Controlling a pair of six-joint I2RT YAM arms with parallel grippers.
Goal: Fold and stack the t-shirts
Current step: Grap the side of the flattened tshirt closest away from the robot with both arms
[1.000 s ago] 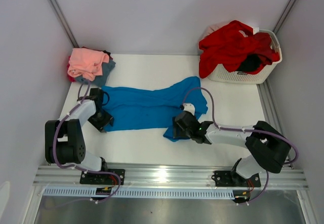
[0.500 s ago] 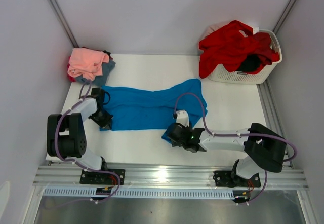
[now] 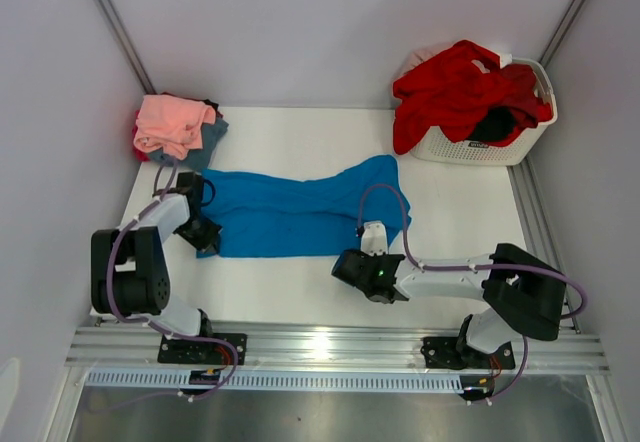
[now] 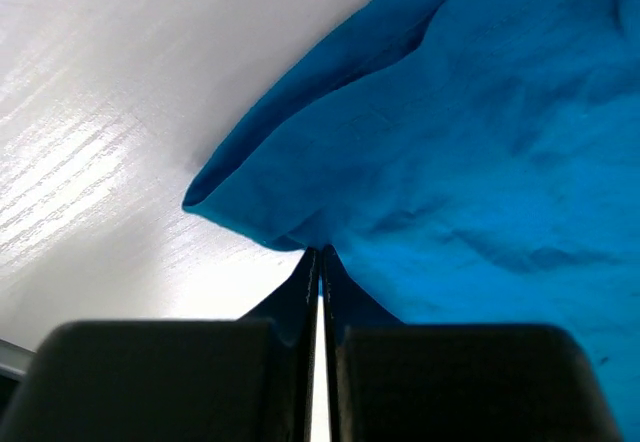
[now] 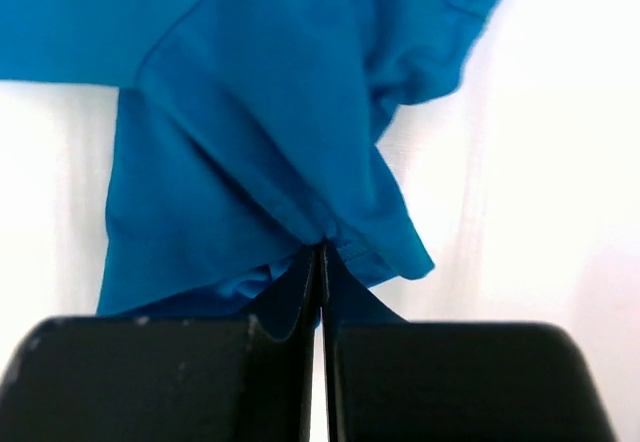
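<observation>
A bright blue t-shirt (image 3: 290, 212) lies spread lengthwise across the middle of the white table (image 3: 290, 287). My left gripper (image 3: 207, 236) is at its left end, shut on the cloth's near-left corner (image 4: 250, 212); in the left wrist view the gripper (image 4: 320, 254) pinches the hem. My right gripper (image 3: 350, 263) is at the shirt's near-right end. In the right wrist view that gripper (image 5: 322, 246) is shut on a hem fold of the blue t-shirt (image 5: 250, 112). Folded t-shirts are stacked at the back left, salmon pink (image 3: 172, 122) on top, slate blue (image 3: 208, 140) beneath.
A white slatted basket (image 3: 470, 149) stands at the back right, with red t-shirts (image 3: 455, 87) spilling over its rim and a black one (image 3: 493, 124) inside. Grey walls close in the table on the left, back and right.
Both grippers have shut on the blue t-shirt, the left one first. The right gripper shifted slightly along the shirt's near-right end before closing on it.
</observation>
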